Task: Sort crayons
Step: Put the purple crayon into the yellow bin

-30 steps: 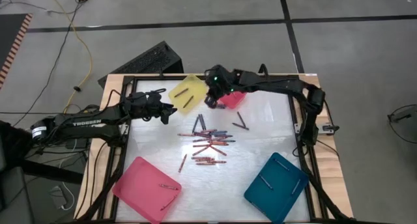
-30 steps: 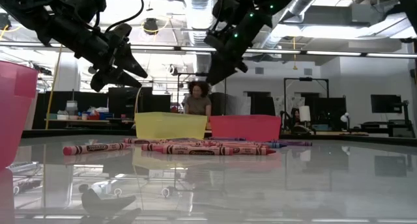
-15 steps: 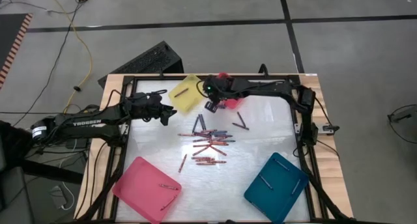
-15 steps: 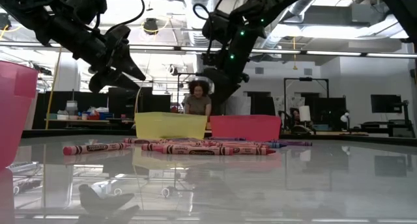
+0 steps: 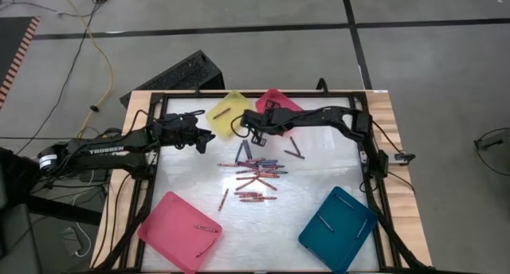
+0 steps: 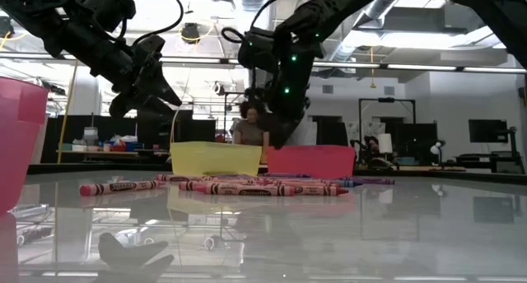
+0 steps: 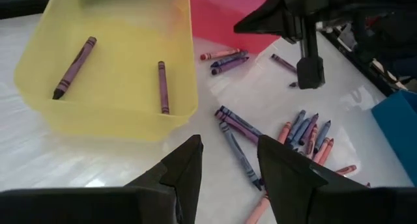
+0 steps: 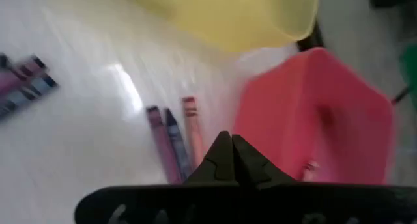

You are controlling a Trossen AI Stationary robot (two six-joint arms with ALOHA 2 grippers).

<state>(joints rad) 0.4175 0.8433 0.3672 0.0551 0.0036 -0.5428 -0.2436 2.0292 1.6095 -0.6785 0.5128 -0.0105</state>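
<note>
Right gripper (image 5: 247,127) was closed and empty above the crayons (image 5: 256,174) near the yellow tray (image 5: 226,112); left gripper (image 5: 209,135) hovered open.

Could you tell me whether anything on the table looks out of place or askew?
Nothing looks damaged. The loose crayons lie jumbled at all angles mid-table, unsorted, and the yellow tray sits turned diagonally to the table's edges.

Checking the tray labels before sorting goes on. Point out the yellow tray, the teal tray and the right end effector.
yellow tray (image 7: 45,110): left wrist view, on its near wall.
teal tray (image 5: 351,230): high view, on its bare floor.
right end effector (image 8: 232,146): right wrist view, where its shut fingertips meet.
</note>
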